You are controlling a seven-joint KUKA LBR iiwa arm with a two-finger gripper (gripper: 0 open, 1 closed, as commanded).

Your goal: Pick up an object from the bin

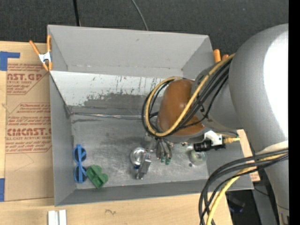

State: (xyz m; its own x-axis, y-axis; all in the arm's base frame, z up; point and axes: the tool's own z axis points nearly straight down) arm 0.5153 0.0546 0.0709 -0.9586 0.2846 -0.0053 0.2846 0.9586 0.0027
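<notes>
My gripper (163, 158) hangs low over the bin floor right of the middle, under the orange cover. Its fingers (166, 159) stand close together, shut, with nothing showing between them. Just to its left lies a shiny silver metal thing (139, 160) with a round head and a short grey stem pointing to the front. It is beside the fingertips, not between them. A small pale round thing (197, 157) lies on the floor to the gripper's right.
A blue looped plastic piece (79, 163) and a green block (97, 176) lie in the front left corner. The arm and its cables cover the bin's right side. The sloping walls close in at the back and left.
</notes>
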